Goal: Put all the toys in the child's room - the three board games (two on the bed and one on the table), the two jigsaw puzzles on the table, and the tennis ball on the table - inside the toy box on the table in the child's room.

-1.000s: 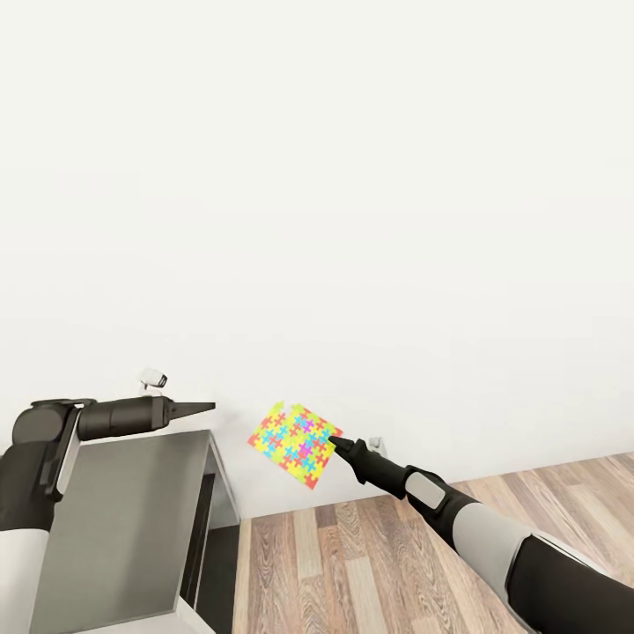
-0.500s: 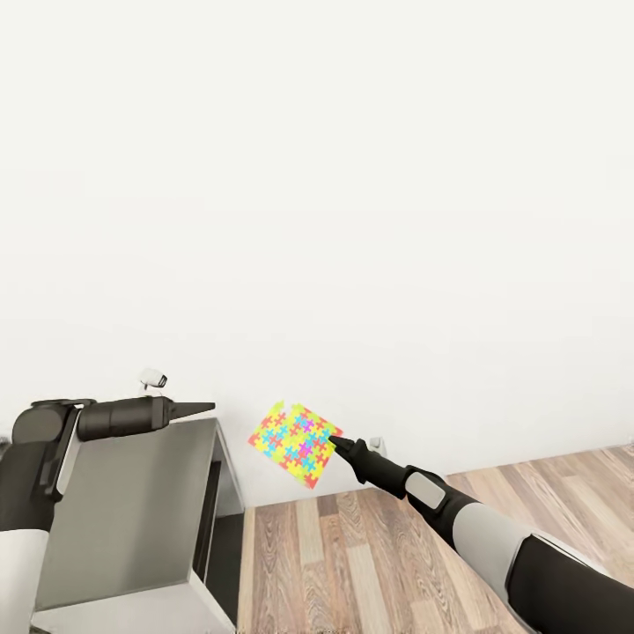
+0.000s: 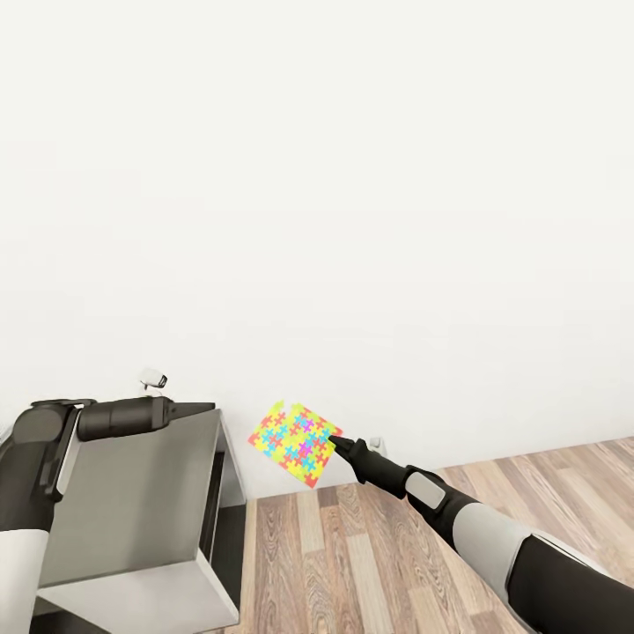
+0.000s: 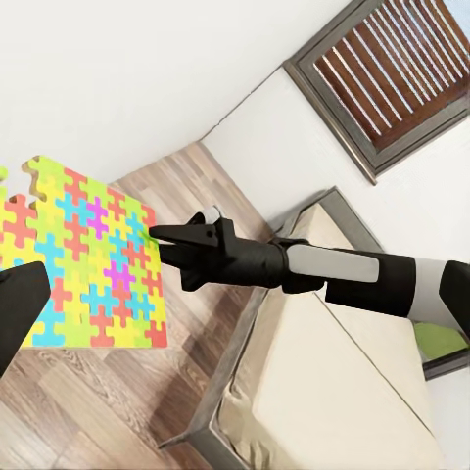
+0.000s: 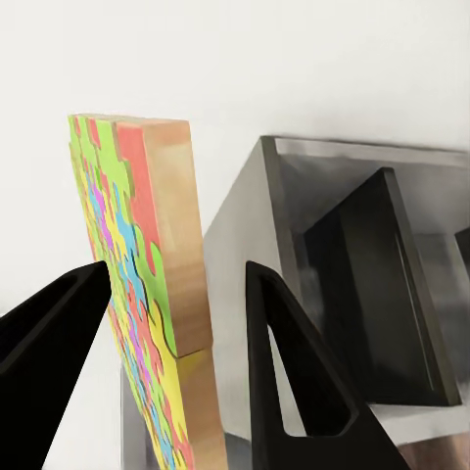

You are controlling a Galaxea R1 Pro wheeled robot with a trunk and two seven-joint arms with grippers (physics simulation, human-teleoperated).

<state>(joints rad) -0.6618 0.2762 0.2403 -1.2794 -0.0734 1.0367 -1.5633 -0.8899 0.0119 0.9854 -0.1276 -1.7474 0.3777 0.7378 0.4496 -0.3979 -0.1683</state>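
At lower left, a grey side unit point(image 3: 132, 502) stands on the wood-plank floor point(image 3: 370, 563), its top bare. The floor runs along the lower right.

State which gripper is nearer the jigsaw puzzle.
Right. The right gripper holds the jigsaw puzzle between its fingers; the left gripper points toward it, apart.

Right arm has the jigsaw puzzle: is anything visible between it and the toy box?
I cannot tell: the toy box is out of frame. The right gripper holds the jigsaw puzzle in the air in front of the white wall, beside the dark grey side unit, with wooden floor below.
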